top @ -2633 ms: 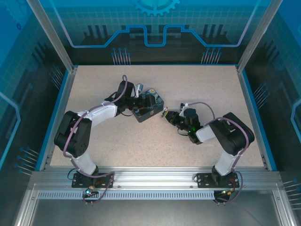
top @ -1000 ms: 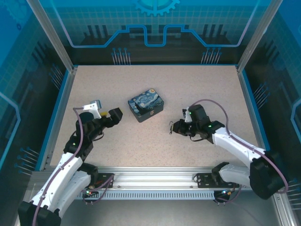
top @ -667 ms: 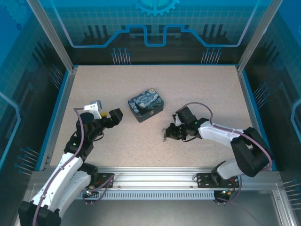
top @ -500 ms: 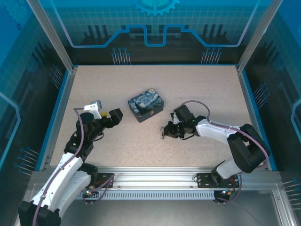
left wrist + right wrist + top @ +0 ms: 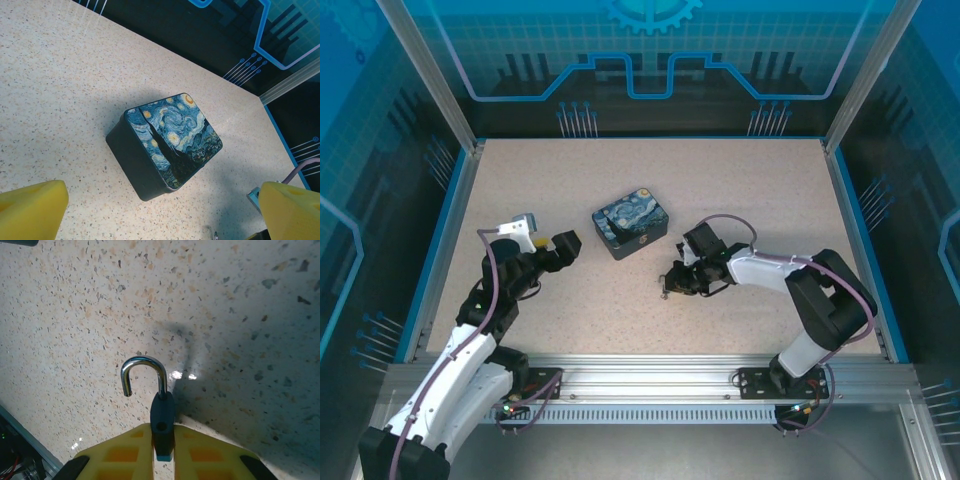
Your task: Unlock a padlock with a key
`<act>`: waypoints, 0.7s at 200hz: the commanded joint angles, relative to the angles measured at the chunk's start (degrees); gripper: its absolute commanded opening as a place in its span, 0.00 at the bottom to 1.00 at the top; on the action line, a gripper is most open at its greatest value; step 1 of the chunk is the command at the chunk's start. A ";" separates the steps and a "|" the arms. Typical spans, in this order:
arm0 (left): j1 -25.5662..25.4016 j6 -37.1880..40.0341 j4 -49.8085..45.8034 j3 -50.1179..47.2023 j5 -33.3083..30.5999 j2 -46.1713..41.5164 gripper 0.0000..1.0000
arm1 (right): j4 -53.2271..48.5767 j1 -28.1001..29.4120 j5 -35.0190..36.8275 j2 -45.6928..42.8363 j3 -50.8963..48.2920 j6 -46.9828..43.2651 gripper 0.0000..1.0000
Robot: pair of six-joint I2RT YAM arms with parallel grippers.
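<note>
The right claw (image 5: 672, 283) is clamped narrow on the padlock (image 5: 666, 287), a small thing with a dark body and a silver loop. In the right wrist view its yellow fingers (image 5: 125, 450) pinch the dark body (image 5: 162, 415) from both sides, and the loop (image 5: 145, 362) sticks out past the fingertips. One leg of the loop sits in the body; the other ends free in the air, so the lock stands open. It hangs low over the speckled table (image 5: 740, 180) and throws a shadow there; whether it touches the surface I cannot tell.

The left claw (image 5: 563, 247) is spread wide and holds nothing. Its two yellow fingers (image 5: 30, 210) sit far apart in the bottom corners of the left wrist view. Ahead of them, apart from both, a black tin (image 5: 172, 137) with a blue-and-yellow starry print on its lid rests flat on the table. From above, the tin (image 5: 632, 221) lies between the two claws and a little further back, near the padlock but not touching it.
</note>
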 commanded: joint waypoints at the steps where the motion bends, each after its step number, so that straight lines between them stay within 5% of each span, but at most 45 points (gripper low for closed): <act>1: 0.78 1.81 -0.66 0.56 -0.57 -0.53 0.99 | -1.06 -0.63 -1.95 1.25 1.20 -2.37 0.18; 58: 0.78 2.99 -3.14 2.81 -0.83 -0.38 0.99 | -2.41 -2.23 0.11 -2.62 0.78 -4.56 0.33; 140: 1.00 3.90 -6.86 6.08 -5.20 -0.44 0.99 | -8.83 -11.94 14.25 -25.73 -3.41 -9.42 0.59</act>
